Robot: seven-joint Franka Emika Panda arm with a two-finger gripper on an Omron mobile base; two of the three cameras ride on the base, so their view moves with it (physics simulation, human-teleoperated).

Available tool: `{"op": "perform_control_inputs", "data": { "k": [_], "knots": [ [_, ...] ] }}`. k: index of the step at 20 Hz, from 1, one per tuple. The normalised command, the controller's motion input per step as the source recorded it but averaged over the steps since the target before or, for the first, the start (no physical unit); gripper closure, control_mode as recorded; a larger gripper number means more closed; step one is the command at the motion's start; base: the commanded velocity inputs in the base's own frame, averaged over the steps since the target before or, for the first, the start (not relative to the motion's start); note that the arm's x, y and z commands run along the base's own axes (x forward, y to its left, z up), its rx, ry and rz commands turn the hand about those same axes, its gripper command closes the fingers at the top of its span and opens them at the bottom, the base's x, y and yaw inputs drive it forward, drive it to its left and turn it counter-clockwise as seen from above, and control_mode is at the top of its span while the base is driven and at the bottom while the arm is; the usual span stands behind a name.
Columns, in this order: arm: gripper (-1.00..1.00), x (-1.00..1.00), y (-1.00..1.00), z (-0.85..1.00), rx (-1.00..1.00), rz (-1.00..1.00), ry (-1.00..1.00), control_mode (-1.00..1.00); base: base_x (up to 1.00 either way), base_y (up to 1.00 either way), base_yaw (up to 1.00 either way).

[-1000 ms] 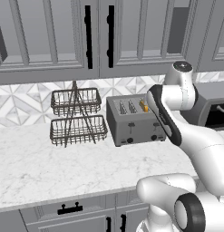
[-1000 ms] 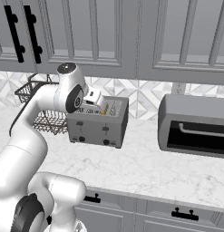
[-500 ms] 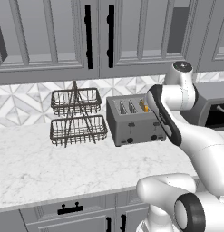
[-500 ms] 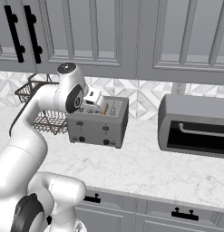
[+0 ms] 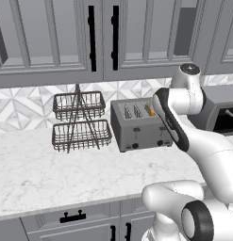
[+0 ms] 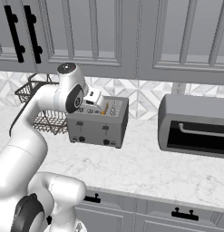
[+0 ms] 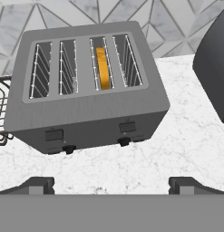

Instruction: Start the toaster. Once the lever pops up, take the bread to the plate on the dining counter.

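The boxy grey toaster (image 5: 139,124) (image 6: 97,123) (image 7: 86,86) stands on the marble counter against the tiled wall. The golden bread (image 7: 103,68) (image 5: 150,111) sits low in the third slot from the left in the hand view. Two slide levers (image 7: 127,127) and two black knobs (image 7: 124,142) are on its front face. My gripper (image 7: 111,186) hovers above and in front of the toaster, open, with nothing between its fingertips (image 7: 38,185). The plate and the dining counter are out of view.
A two-tier wire basket rack (image 5: 81,122) (image 6: 36,106) stands left of the toaster. A grey microwave-like appliance (image 6: 195,124) (image 7: 213,63) sits to its right. Grey wall cabinets hang overhead. Bare marble counter (image 5: 52,174) lies in front.
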Motion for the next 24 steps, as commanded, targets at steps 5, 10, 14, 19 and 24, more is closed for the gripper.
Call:
{"op": "perform_control_inputs", "data": {
  "k": [5,10,14,19,24],
  "knots": [
    [-1.00,0.00,0.00,0.00,0.00,0.00,0.00,-1.00,0.00,0.00,0.00],
    [-1.00,0.00,0.00,0.00,0.00,0.00,0.00,-1.00,0.00,0.00,0.00],
    [-1.00,0.00,0.00,0.00,0.00,0.00,0.00,-1.00,0.00,0.00,0.00],
    [-1.00,0.00,0.00,0.00,0.00,0.00,0.00,-1.00,0.00,0.00,0.00],
    [-1.00,0.00,0.00,0.00,0.00,0.00,0.00,-1.00,0.00,0.00,0.00]
  ]
}}
